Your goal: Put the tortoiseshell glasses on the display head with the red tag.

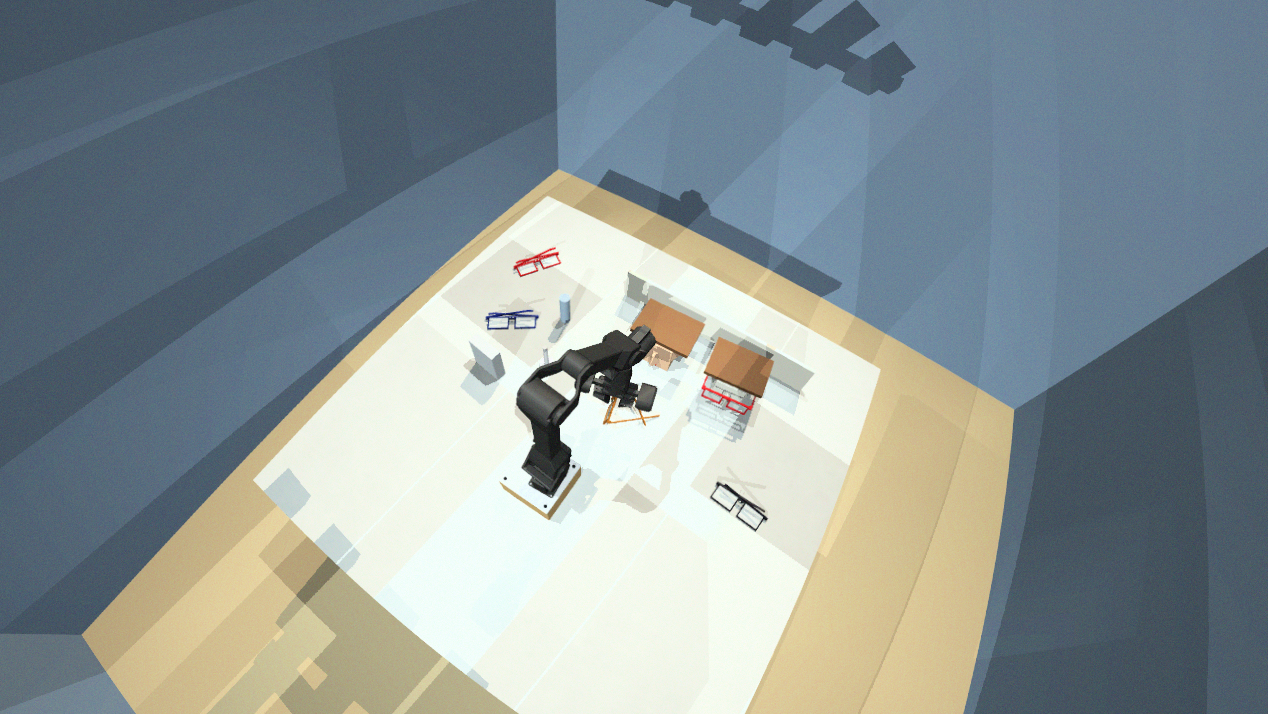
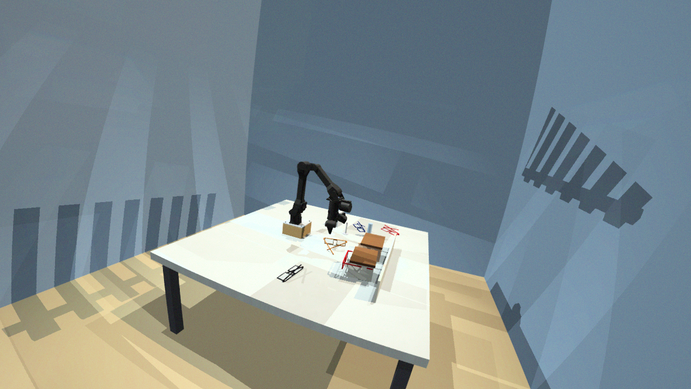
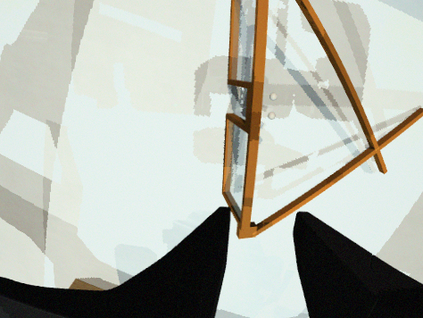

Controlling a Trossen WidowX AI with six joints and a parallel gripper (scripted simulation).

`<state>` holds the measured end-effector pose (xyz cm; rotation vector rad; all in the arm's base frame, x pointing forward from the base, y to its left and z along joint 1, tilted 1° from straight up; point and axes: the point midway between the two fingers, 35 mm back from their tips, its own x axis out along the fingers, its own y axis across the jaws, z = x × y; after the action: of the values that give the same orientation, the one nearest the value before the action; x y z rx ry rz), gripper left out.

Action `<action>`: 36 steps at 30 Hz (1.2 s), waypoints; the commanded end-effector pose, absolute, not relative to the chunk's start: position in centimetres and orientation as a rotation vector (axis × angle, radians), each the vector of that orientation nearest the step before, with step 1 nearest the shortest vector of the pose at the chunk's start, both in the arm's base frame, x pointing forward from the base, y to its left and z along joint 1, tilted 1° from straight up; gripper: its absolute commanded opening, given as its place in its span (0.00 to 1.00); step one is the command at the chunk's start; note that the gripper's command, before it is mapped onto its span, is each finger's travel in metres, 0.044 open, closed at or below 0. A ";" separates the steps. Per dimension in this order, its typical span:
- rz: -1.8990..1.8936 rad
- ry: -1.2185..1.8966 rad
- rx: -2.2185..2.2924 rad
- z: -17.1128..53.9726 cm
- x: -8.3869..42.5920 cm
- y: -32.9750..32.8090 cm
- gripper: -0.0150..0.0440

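Observation:
The tortoiseshell glasses (image 1: 631, 420) (image 3: 254, 134), orange-brown, stand on the table with their temples crossed. My gripper (image 2: 330, 232) (image 3: 261, 220) points down and is part-open and empty, a little above one hinge corner. In the wrist view that corner shows between the fingertips, nearer the left finger. Two display heads stand beyond: a bare-faced one with a brown top (image 1: 668, 327) (image 2: 373, 240), and one with a brown top (image 1: 740, 365) (image 2: 364, 255) that wears red glasses (image 1: 727, 400). I cannot make out a red tag on either.
A low wall (image 1: 793, 371) stands behind the heads. Folded red glasses (image 1: 537, 263), blue glasses (image 1: 511, 320), a blue cylinder (image 1: 564, 308) and a grey block (image 1: 486, 362) stand or lie left in the top view. Black glasses (image 1: 739, 506) lie lower right.

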<state>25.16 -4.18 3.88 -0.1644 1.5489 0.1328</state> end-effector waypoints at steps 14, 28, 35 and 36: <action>0.140 1.550 -0.164 1.8 25.3 -4.0 0.46; 0.140 1.550 -0.164 -0.5 25.2 -3.8 0.46; 0.141 1.550 -0.164 -1.6 25.1 -3.7 0.46; 0.141 1.550 -0.164 -1.8 25.1 -3.7 0.46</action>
<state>25.26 -3.83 -1.20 -0.1708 1.5474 0.1394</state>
